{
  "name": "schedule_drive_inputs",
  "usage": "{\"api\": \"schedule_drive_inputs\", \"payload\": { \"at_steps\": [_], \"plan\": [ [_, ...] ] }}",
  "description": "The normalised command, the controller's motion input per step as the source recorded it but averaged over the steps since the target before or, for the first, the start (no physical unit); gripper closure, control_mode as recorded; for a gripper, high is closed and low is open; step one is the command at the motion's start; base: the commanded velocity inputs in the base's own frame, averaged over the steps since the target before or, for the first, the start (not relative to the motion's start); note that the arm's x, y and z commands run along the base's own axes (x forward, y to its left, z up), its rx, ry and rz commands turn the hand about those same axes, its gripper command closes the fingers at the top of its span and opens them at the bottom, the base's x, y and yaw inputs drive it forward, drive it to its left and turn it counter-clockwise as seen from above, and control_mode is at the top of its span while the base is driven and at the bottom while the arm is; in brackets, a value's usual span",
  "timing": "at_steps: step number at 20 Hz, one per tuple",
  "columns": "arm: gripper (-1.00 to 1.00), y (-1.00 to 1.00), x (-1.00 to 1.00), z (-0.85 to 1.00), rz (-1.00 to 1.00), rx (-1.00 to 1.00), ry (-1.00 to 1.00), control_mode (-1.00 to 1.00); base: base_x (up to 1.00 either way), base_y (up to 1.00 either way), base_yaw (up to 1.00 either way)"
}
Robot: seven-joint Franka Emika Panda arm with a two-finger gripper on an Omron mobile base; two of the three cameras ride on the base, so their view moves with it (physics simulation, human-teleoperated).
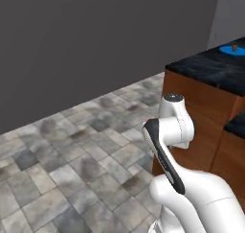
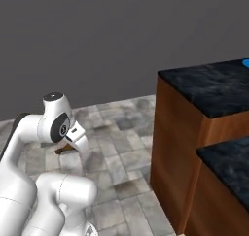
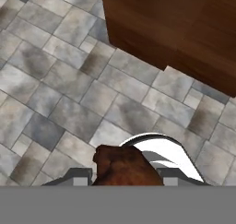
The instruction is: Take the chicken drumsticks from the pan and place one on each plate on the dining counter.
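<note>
The claw [image 3: 126,179] pinches a drumstick [image 3: 123,167] low over the floor tiles [image 3: 69,80]. The blue plate [image 1: 233,50], already bearing one drumstick, sits up on the dining tabletop [image 1: 210,66], well above and ahead-right.

Arm [image 1: 172,145]: white, dark joints, rises lower right, folded | table [image 1: 210,69]: black marbled top, reddish-brown wood front, right side | plate [image 1: 233,50]: blue, far on table | drumstick [image 1: 234,48]: small brown item on plate | floor [image 1: 72,150]: grey stone tiles | wall [image 1: 95,35]: dark grey
</note>
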Motion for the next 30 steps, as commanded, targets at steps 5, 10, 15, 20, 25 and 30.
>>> {"api": "schedule_drive_inputs", "payload": {
  "at_steps": [5,10,15,20,25,30],
  "plan": [
    [1.00,0.00,0.00,0.00,0.00,0.00,0.00,1.00,1.00,0.47,-0.29],
    [1.00,0.00,0.00,0.00,0.00,0.00,0.00,1.00,1.00,0.48,-0.34],
    [1.00,0.00,0.00,0.00,0.00,0.00,0.00,1.00,0.99,0.51,-0.43],
    [1.00,0.00,0.00,0.00,0.00,0.00,0.00,1.00,0.92,0.51,-0.56],
    [1.00,0.00,0.00,0.00,0.00,0.00,0.00,1.00,0.88,0.49,-0.60],
    [1.00,0.00,0.00,0.00,0.00,0.00,0.00,1.00,0.87,0.49,-0.61]
  ]
}}
